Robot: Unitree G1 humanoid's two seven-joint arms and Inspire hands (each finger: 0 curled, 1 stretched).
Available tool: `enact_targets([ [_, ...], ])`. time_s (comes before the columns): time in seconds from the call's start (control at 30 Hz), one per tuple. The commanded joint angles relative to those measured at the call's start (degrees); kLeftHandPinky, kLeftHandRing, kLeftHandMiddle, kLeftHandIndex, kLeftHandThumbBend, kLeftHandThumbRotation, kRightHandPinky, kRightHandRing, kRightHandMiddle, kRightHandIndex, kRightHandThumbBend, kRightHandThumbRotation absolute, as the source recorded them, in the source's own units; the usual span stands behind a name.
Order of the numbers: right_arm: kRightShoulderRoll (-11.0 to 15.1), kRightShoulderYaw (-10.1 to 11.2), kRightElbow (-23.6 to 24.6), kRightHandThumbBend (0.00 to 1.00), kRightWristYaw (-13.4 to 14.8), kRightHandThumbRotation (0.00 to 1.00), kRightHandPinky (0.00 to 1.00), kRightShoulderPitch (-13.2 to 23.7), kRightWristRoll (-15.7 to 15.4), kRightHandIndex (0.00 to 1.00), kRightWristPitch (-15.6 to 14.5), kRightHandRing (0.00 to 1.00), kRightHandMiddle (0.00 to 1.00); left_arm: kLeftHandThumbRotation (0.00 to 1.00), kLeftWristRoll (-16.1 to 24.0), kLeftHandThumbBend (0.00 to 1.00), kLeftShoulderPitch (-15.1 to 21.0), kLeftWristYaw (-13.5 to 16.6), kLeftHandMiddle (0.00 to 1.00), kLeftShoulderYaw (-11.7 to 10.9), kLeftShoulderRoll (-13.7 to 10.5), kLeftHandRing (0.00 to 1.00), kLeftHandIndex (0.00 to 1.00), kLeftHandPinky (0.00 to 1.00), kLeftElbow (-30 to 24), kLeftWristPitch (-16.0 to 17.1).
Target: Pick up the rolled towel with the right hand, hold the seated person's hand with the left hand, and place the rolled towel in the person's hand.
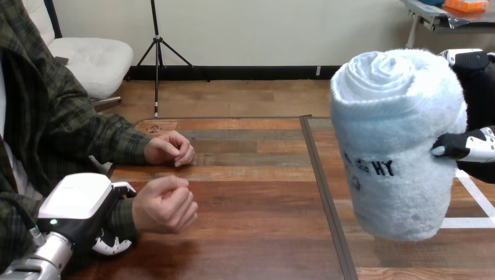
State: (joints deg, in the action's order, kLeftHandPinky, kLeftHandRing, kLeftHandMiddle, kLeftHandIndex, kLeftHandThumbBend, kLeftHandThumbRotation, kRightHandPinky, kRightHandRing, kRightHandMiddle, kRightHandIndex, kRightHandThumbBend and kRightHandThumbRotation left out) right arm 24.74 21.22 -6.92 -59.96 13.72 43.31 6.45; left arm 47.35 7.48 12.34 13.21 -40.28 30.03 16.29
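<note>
Found the rolled towel [397, 146] right of the dark strip [327, 192] in the bench [257, 233], lifted off the wood and standing nearly upright, spiral end up and tipped a little toward the camera. Noted pale, fluffy cloth with dark lettering low on the side nearest the strip. Saw the right hand [480, 93] on the towel's far side from the strip, clasped round the roll: thumb [461, 147] pressed across the front at mid-height, fingers [467, 58] round behind it.

Found the person's nearer hand [166, 205] left of the strip and well apart from it, resting on the bench as a loose fist, knuckles toward the strip. Saw the left hand [79, 201] farther left again, white back shell up, half open round the person's wrist [124, 217] just behind that fist, with black-and-white digits curled above and below the sleeve cuff.

Noted the person's farther hand [170, 147] also left of the strip, beyond the nearer fist and apart from it, loosely closed on the wood and touched by neither robot hand. Found towel and nearer fist well apart, strip between them.
</note>
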Motion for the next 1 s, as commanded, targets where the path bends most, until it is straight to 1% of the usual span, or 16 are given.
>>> enact_targets([
  [0.0,0.73,1.59,2.17,0.74,0.62,0.00,0.13,2.92,2.50,0.28,-1.55,0.20,0.25,0.23,-0.69,1.00,1.18,-1.41,0.68,1.98,1.32,0.61,0.70,0.53,2.34,-0.65],
  [0.1,0.73,1.74,2.38,0.75,0.73,0.00,0.13,2.89,2.59,0.29,-1.80,0.20,0.25,0.28,-0.87,1.00,1.09,-2.02,0.71,1.98,1.40,0.64,0.72,0.55,1.78,-1.03],
  [0.13,0.82,1.84,2.52,0.74,0.78,0.00,0.13,2.90,2.66,0.29,-2.06,0.20,0.25,0.34,-1.15,1.00,1.30,-2.43,0.76,2.07,1.67,0.70,0.77,0.60,2.25,-1.27],
  [0.2,0.96,1.97,2.59,0.74,0.78,0.00,0.13,2.94,2.74,0.29,-2.41,0.20,0.25,0.35,-1.50,1.00,1.65,-2.87,0.77,2.23,2.02,0.72,0.79,0.63,3.00,-1.54],
  [0.43,1.18,2.29,2.68,0.73,0.94,0.00,0.13,3.11,2.49,0.29,-2.58,0.19,0.25,0.38,-2.82,1.00,1.50,-4.06,0.82,2.13,2.62,0.78,0.85,0.70,2.51,-2.46],
  [0.63,1.31,2.61,2.40,0.73,0.77,0.00,0.13,3.25,2.56,0.29,-3.12,0.19,0.25,0.37,-4.90,1.00,1.25,-4.55,0.83,1.49,3.42,0.79,0.86,0.72,2.49,-2.59],
  [0.67,1.32,2.66,2.30,0.73,0.64,0.00,0.13,3.30,2.58,0.29,-3.18,0.19,0.25,0.33,-5.30,1.00,1.21,-4.44,0.82,1.38,3.56,0.77,0.85,0.71,2.57,-2.47],
  [0.7,1.32,2.70,2.24,0.73,0.55,0.00,0.13,3.34,2.59,0.29,-3.22,0.19,0.25,0.32,-5.61,1.00,1.19,-4.36,0.81,1.33,3.63,0.77,0.85,0.71,2.62,-2.39],
  [0.87,1.13,2.87,2.17,0.73,0.60,0.00,0.13,3.47,2.27,0.29,-2.86,0.20,0.25,0.25,-6.16,1.00,1.09,-2.21,0.78,1.31,4.15,0.73,0.81,0.67,3.41,-2.25],
  [0.97,1.09,2.92,1.96,0.73,0.33,0.00,0.13,3.61,2.30,0.29,-2.75,0.20,0.25,0.21,-6.76,1.00,0.99,-1.60,0.76,1.24,4.40,0.70,0.78,0.65,3.66,-2.12],
])
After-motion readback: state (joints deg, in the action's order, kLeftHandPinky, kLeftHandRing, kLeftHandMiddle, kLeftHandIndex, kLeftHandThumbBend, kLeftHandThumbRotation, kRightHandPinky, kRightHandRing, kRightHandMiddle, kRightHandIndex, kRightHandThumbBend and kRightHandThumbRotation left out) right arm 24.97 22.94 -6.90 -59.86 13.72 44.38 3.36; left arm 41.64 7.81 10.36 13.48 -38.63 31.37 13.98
